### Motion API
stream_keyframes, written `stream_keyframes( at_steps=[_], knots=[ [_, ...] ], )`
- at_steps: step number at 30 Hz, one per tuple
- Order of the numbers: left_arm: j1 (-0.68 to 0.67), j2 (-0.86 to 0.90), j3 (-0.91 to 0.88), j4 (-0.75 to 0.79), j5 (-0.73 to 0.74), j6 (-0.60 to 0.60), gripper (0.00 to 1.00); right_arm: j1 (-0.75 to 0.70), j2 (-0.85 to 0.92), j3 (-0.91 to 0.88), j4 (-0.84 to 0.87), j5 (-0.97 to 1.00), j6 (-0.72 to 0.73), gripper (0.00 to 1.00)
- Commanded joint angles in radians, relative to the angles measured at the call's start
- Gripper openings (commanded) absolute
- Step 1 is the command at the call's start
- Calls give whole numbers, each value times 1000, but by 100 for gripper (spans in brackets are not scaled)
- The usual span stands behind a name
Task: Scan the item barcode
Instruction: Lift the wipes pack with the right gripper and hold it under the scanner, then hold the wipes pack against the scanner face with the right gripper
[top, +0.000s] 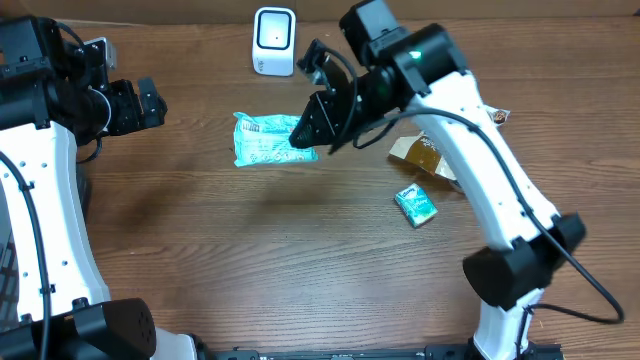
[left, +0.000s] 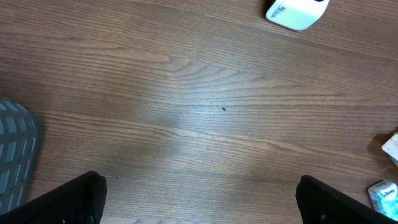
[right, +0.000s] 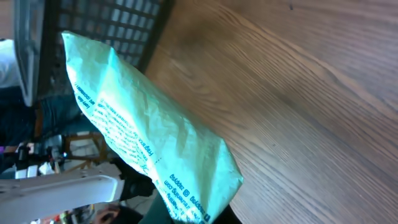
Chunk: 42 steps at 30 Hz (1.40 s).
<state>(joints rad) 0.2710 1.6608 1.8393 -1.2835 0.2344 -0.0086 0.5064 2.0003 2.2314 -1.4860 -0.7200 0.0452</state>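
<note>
Right end effector (top: 312, 130) clamped on green packet (top: 262, 140), long axis running out from its tips. Scanner (top: 274, 41) near, forward-left. Left end effector (top: 152, 102) gaping, well apart.

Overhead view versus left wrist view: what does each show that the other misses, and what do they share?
Only the overhead view shows the right gripper shut on a green packet, with the whole right arm behind it. Only the left wrist view shows a dark speck in the wood. Both show the white scanner, the small green pack, the open left gripper and the wooden table.
</note>
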Motion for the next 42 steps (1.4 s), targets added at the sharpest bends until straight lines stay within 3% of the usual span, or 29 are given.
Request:
stream_keyframes(
  at_steps=[1,4,7,12,17,25,31,34,42],
  knots=[
    [3,3,21,2,-1,-16,100,4,-10,16,3,79,84,4],
    [3,3,21,2,-1,-16,100,9,-8,16,48,209,162,3],
    [3,3,21,2,-1,-16,100,29,0,16,145,478,198,4],
    [3,3,21,2,-1,-16,100,94,65,14,378,955,102,4],
    [3,3,21,2,-1,-16,100,127,198,14,744,1378,-37,4],
    [3,3,21,2,-1,-16,100,84,437,14,1409,1387,-610,4],
    [3,3,21,2,-1,-16,100,46,573,14,1617,1264,-961,4],
    [3,3,21,1,-1,-16,100,37,612,14,1659,1259,-1055,4],
    [3,3,21,2,-1,-16,99,38,616,14,1732,1257,-1057,4]
  ],
)
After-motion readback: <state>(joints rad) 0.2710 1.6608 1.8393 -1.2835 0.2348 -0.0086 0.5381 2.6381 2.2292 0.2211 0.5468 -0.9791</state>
